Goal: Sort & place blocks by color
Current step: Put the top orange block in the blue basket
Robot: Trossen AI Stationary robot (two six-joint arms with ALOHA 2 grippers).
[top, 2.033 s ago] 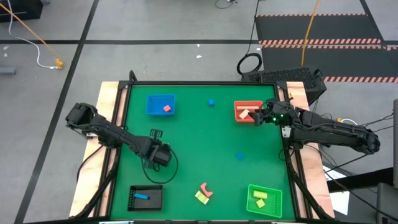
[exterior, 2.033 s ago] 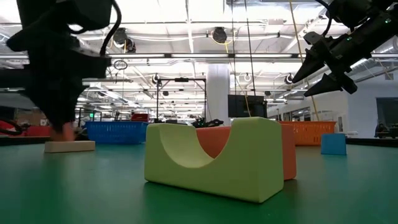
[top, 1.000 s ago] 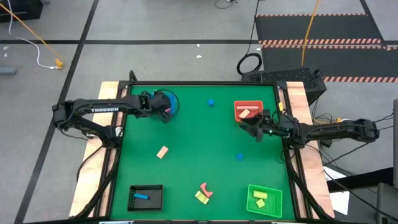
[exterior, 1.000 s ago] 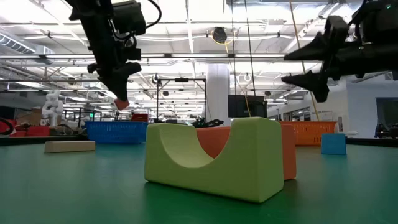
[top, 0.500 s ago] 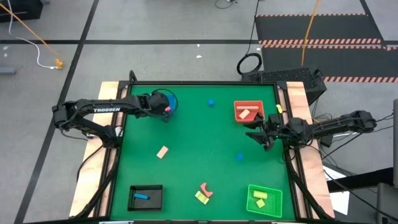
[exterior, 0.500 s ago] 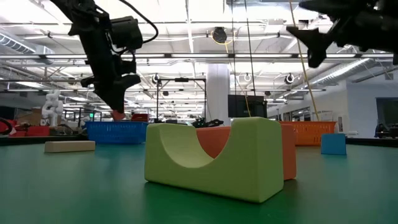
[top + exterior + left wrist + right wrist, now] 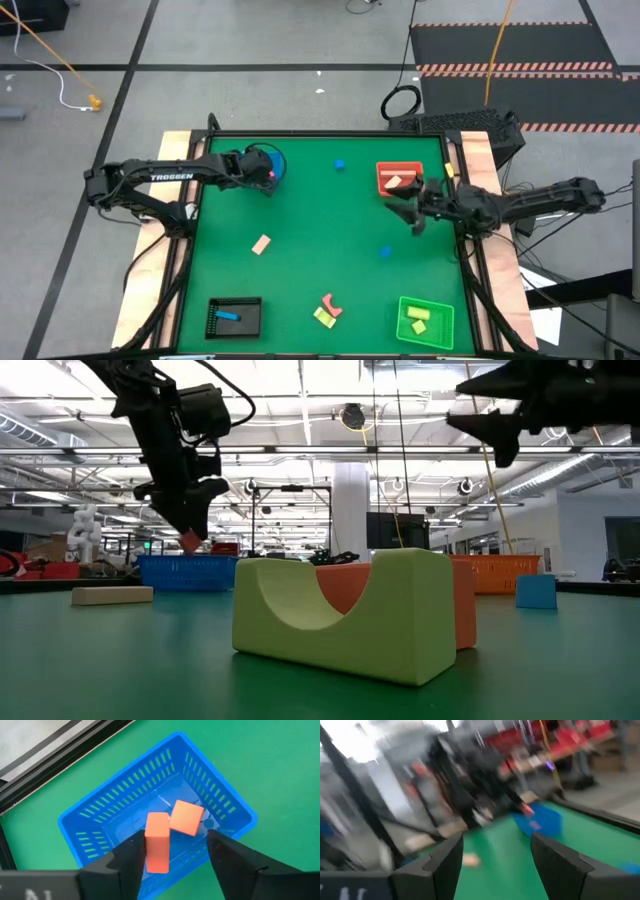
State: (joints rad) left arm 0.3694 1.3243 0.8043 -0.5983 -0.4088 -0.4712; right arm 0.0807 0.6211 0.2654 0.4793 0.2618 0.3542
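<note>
From above, the left hand hangs over the blue tray at the counter's eleven o'clock. The right hand hovers, fingers apart and empty, beside the red tray at two o'clock.

At counter height, a yellow arch block stands in front.

Past the left wrist, the fingers are released; a pink-red bar stands between them, against one finger, a pink-red cube in the tray beyond.
</note>
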